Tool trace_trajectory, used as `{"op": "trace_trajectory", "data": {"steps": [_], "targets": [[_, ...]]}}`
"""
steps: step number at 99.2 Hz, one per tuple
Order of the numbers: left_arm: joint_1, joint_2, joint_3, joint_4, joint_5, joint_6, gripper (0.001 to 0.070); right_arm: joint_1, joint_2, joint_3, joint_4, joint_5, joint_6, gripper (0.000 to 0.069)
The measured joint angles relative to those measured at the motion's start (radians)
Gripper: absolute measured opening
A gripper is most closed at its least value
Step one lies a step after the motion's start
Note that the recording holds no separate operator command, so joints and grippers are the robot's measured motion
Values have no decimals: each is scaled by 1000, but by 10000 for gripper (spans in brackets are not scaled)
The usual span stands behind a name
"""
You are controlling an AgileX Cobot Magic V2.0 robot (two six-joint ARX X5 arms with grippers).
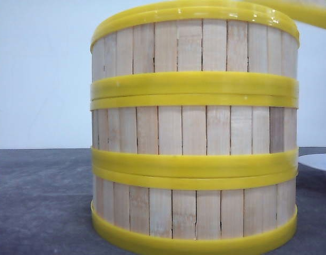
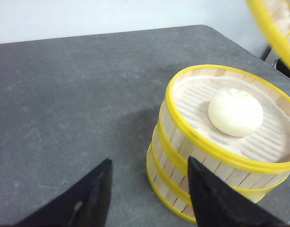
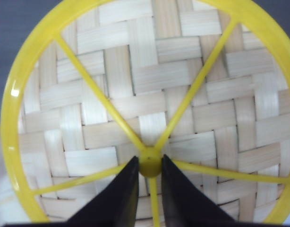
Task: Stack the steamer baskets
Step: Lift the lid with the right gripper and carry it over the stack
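Three steamer baskets stand stacked on the table, the top basket point(image 1: 195, 48) on the middle one point(image 1: 195, 130) on the bottom one point(image 1: 195, 212). The left wrist view shows the stack point(image 2: 183, 156) with a white bun point(image 2: 235, 112) lying in the open top basket. My left gripper point(image 2: 149, 161) is open and holds nothing. It hangs close beside the stack, with one finger point(image 2: 206, 194) in front of the stack's wall. My right gripper point(image 3: 149, 161) is shut on the yellow knob point(image 3: 150, 166) of the woven lid point(image 3: 135, 80). The lid's rim point(image 1: 306, 10) hangs above and to the right of the stack.
The grey table point(image 1: 41, 202) runs back to a white wall, and its far edge point(image 2: 88, 40) shows in the left wrist view. Part of a white plate point(image 1: 319, 161) lies just right of the stack. Something dark point(image 2: 277, 61) sits past the table's corner.
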Motion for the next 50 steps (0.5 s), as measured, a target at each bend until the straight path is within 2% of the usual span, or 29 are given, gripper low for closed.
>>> {"op": "trace_trajectory", "data": {"steps": [16, 37, 50], "targets": [[0, 0, 0, 0, 0, 0, 299, 156, -5, 3, -6, -19, -3, 55], [0, 0, 0, 0, 0, 0, 299, 369, 26, 2, 22, 82, -6, 54], [0, 0, 0, 0, 0, 0, 299, 450, 50, 2, 27, 89, -6, 54]]}}
